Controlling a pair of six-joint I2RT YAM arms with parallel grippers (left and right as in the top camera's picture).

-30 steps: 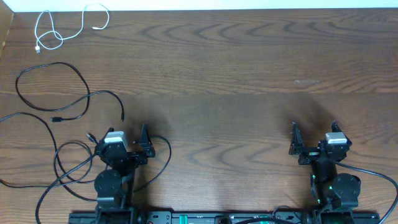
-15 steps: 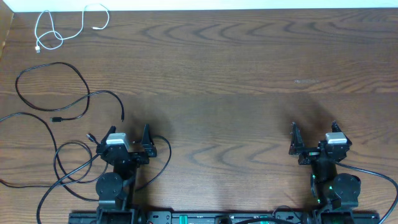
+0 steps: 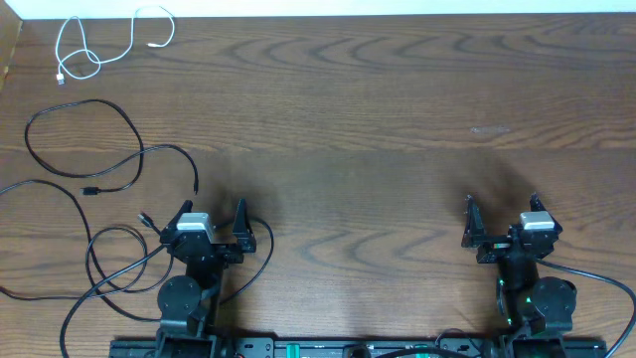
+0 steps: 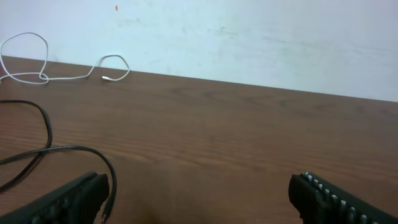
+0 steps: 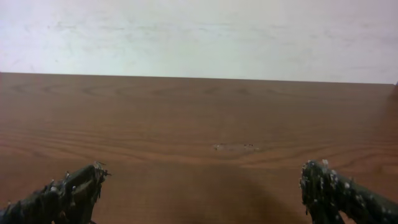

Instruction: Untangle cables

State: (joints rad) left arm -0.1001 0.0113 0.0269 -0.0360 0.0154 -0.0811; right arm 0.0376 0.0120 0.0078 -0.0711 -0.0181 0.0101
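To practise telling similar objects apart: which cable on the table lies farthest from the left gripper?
The white cable, coiled alone at the far edge; the only light one. The black cables lie nearer the left gripper.

Overhead top-down; wrist views low, facing wall [image 4: 249, 37]

You have the white cable [image 3: 94, 50] lying in loose loops at the far left corner of the tabletop [image 3: 378, 119], well apart from everything else. Nearer, on the left side, the black cables [image 3: 84, 149] sprawl in wide loops that cross one another, and some run off the left edge. The left arm's fingers [image 3: 239, 213] stand spread wide at the near edge, gripping nothing, with black loops just to their left. The right arm's fingers [image 3: 469, 214] are spread wide too, at the near right.
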